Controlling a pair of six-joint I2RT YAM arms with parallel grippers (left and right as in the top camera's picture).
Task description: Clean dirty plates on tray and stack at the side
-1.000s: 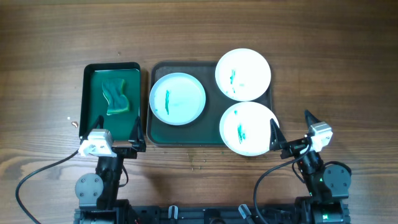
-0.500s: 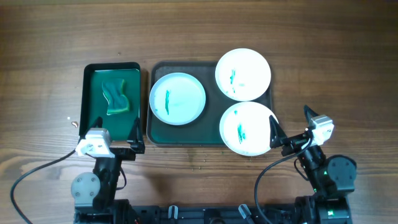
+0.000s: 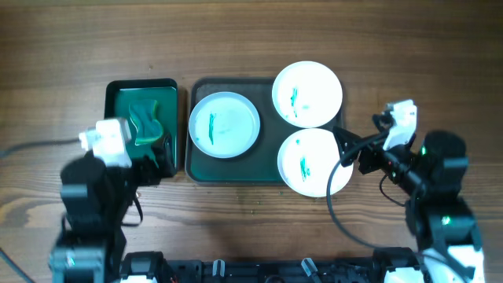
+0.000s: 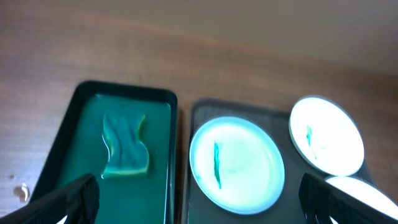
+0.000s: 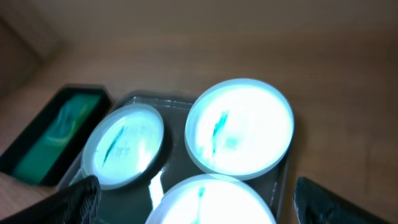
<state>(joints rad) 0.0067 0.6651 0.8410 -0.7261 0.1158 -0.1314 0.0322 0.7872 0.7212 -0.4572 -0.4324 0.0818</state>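
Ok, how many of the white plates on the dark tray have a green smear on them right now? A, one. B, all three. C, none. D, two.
B: the left plate, the far right plate and the near right plate on the tray each carry a green streak.
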